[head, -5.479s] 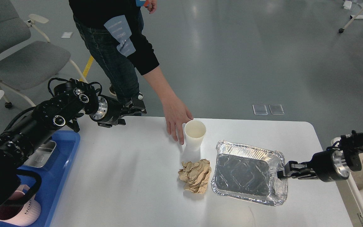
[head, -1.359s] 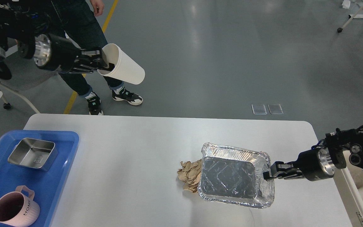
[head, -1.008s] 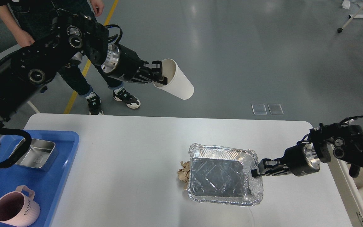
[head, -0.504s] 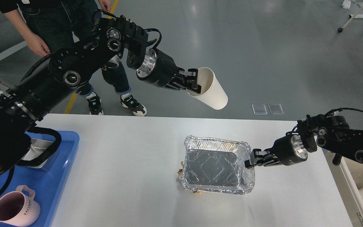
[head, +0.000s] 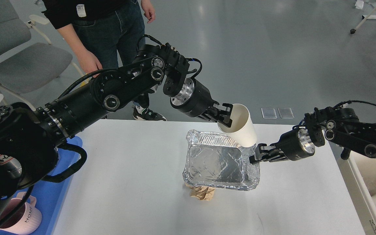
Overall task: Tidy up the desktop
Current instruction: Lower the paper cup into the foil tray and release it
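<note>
1. Your left gripper (head: 224,115) pinches the rim of the white paper cup (head: 242,130), tilted above the far right corner of the crinkled silver foil tray (head: 217,163).
2. Your right gripper (head: 255,156) clamps that tray's right rim.
3. The tray is held up mid-right above the large white desktop (head: 126,176), covering most of a crumpled brown paper wad (head: 202,192).

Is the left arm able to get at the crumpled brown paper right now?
Probably not. The left gripper is shut on the paper cup, and the foil tray held by the right gripper covers most of the crumpled paper.
</note>
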{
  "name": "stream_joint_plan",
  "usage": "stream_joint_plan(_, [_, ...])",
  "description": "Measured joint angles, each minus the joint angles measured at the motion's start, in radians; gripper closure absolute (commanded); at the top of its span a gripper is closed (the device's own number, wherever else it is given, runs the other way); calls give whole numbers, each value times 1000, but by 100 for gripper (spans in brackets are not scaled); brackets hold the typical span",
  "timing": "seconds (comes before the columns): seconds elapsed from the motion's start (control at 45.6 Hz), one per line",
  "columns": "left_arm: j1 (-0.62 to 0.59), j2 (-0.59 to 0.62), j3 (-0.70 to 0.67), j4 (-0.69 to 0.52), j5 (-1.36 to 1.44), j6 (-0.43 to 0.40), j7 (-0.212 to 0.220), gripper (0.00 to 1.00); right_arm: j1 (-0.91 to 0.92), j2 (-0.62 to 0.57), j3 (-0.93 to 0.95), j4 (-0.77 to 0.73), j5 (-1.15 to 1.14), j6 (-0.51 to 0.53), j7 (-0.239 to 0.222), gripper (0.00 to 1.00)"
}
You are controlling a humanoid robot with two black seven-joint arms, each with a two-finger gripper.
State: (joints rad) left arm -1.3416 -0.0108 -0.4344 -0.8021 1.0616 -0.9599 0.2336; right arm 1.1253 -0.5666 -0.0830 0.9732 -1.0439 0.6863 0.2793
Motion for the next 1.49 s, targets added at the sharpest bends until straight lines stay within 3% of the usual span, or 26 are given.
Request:
stream_joint_plan(0.657, [2, -13, 50, 0, 3, 0, 17, 84, 47, 1, -1, -6, 10, 3, 0, 100])
stream_joint_plan(0.745, [2, -9, 58, 0, 4, 0, 18, 73, 47, 3, -1, -7, 10, 3, 0, 100])
stream_joint_plan(0.833, [1, -5, 67, 0, 6, 0, 18, 54, 48, 6, -1, -7, 10, 3, 0, 100])
stream_joint_plan(0.899, [1, -2, 68, 0, 7, 0, 18, 30, 48, 6, -1, -7, 10, 3, 0, 100])
stream_joint_plan(1.008, [1, 4, 68, 0, 5, 0, 17, 12, 48, 7, -1, -7, 10, 3, 0, 100])
stream_joint_plan(1.227, [7, 30, 48, 0, -14, 0, 6, 9, 48, 3, -1, -7, 10, 3, 0, 100])
stream_joint_plan(1.49, [43, 168, -57, -4, -166, 0, 2, 9, 44, -12, -1, -4, 10, 4, 0, 100])
